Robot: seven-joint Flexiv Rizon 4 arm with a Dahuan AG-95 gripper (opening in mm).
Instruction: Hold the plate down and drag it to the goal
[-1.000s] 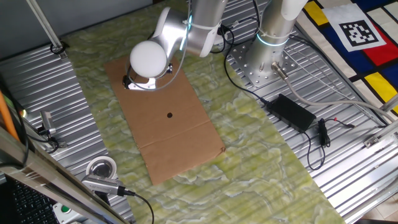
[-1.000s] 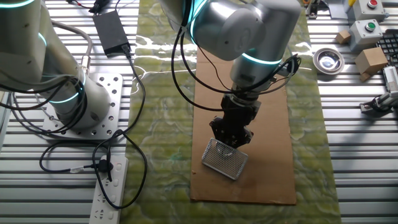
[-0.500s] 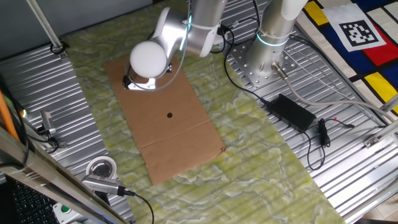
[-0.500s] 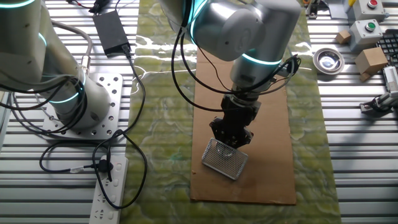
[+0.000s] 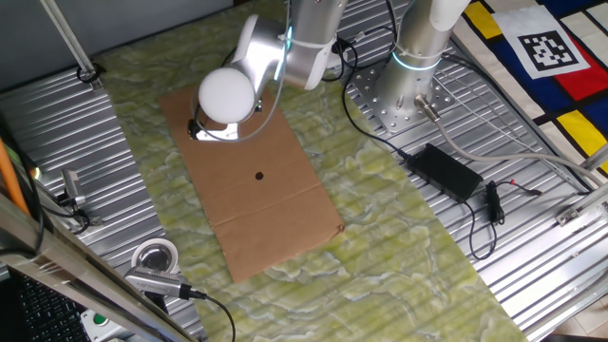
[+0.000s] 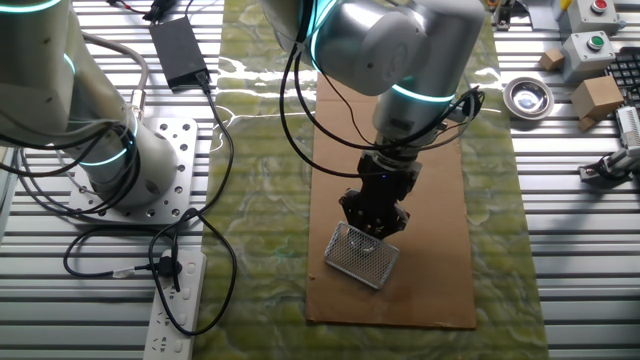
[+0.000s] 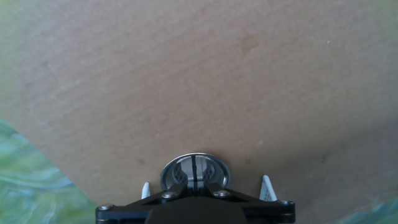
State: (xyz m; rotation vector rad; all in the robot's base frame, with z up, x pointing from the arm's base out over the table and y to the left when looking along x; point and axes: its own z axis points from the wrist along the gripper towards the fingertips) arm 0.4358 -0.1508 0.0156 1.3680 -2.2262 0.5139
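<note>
one fixed view: gripper low on the cardboard sheet, tip hidden by the arm, black dot well apart | other fixed view: gripper tip beside a mesh piece | hand view: plate directly under the pinched-together jaws, nothing clasped | handling: 1 light, stiff, slippery disc; press at its dark centre.
</note>
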